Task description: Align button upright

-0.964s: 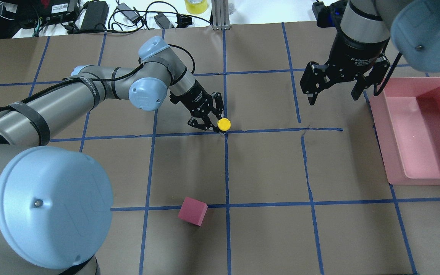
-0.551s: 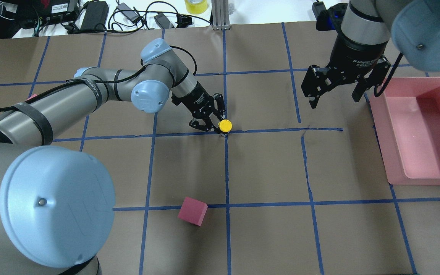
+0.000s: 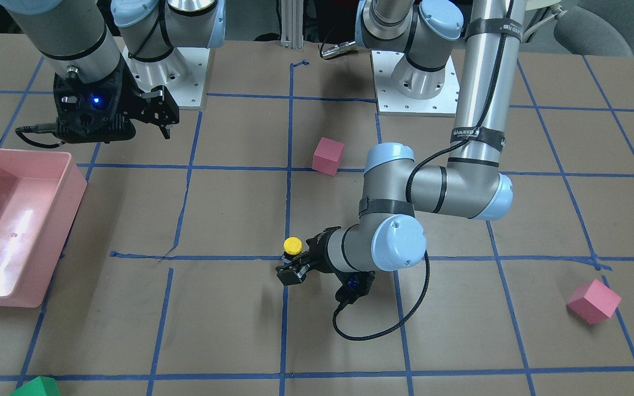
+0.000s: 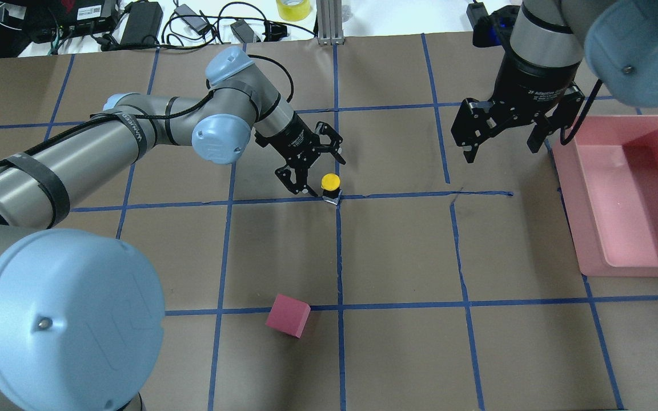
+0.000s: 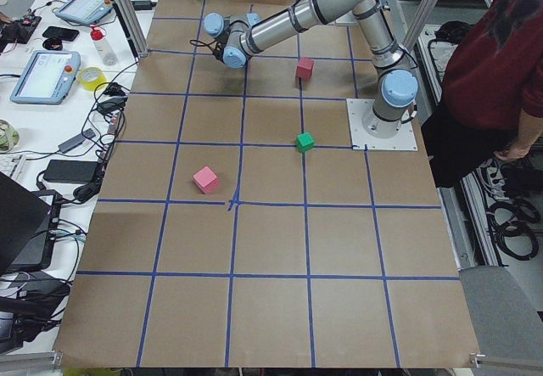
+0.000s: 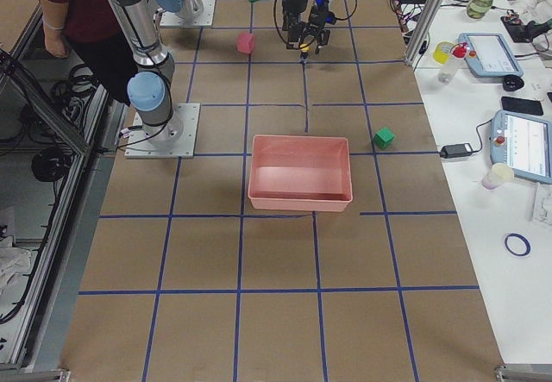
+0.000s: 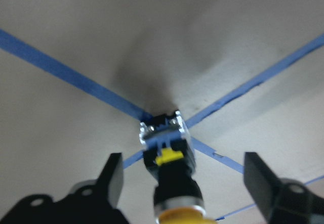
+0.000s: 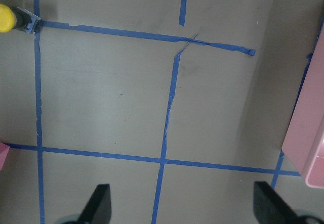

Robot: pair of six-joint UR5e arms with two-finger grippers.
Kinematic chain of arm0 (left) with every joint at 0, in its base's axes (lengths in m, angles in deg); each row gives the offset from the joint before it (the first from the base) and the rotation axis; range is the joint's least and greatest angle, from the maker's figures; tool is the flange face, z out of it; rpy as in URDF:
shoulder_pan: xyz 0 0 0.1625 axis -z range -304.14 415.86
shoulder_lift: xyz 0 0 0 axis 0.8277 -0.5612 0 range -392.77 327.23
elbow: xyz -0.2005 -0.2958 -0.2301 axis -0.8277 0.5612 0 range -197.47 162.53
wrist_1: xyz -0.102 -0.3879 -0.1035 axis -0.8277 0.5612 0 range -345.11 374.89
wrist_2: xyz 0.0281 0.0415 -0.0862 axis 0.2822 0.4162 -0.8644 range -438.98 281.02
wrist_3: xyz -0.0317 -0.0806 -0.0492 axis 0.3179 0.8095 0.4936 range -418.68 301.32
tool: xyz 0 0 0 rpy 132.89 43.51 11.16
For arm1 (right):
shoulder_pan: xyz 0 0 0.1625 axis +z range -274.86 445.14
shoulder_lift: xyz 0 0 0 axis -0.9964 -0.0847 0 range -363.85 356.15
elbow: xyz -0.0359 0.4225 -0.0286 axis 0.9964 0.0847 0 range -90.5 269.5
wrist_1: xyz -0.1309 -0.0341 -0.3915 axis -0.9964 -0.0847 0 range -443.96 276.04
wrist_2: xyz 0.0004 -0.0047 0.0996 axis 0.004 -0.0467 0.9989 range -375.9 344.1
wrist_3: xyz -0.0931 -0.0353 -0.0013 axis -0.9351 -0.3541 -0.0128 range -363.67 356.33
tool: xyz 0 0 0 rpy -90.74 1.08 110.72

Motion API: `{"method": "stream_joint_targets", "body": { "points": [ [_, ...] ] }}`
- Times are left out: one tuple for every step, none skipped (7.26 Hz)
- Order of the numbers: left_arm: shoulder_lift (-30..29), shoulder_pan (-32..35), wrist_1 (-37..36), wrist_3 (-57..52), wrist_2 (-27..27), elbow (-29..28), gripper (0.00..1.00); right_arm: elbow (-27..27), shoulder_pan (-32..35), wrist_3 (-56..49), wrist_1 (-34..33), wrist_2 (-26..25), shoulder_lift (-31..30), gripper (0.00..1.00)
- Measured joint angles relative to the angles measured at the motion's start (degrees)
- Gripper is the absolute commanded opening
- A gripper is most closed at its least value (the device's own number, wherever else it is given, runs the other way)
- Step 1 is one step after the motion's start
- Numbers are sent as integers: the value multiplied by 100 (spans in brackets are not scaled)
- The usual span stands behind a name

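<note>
**Brown-papered counter, button standing at a tape crossing**

Brown paper gridded with blue tape covers the counter (image 4: 397, 251). The button (image 4: 330, 182) stands on the tape crossing (image 4: 338, 212) near mid-counter. Its grey block base is down and its yellow cap is up, so it looks upright or close to it.

The left hand (image 4: 320, 174) sits low beside the crossing, fingers apart. In the wrist view they flank the button with a gap on each side and touch nothing.

The button looks rigid, very light and top-heavy on a narrow base, so a brush from a finger would probably topple it. The round cap looks smooth and likely to slip. The black collar or the flat sides of the base seem the safer hold.

The right hand (image 4: 500, 151) hangs well apart from the crossing, fingers spread and empty, next to the pink tray (image 4: 569, 188). A pink cube (image 4: 288, 315) lies on the robot's side of the crossing, well apart. Nothing crowds the button except the left fingers themselves.
</note>
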Motion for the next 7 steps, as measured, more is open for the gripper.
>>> {"method": "stream_joint_targets", "body": {
  "points": [
    [208,-7,84,-24,143,-93,100,0,-3,-2,0,-3,0,100],
    [495,-14,334,-165,402,-211,100,0,-6,-3,1,-6,0,100],
    [837,-20,751,-446,691,-323,100,-2,-6,-12,0,-36,0,100],
    [1208,-36,1224,-809,1037,-415,100,-4,-3,-43,0,-85,-2,100],
    [1580,-93,1679,-1289,1414,-474,100,-3,-2,-81,0,-110,-5,100],
    [1977,-204,2074,-1867,1698,-501,100,-1,-2,-99,0,-116,-8,100],
    [2354,-318,2357,-2393,1920,-501,100,0,-2,-105,0,-118,-8,100]
  ]
}}
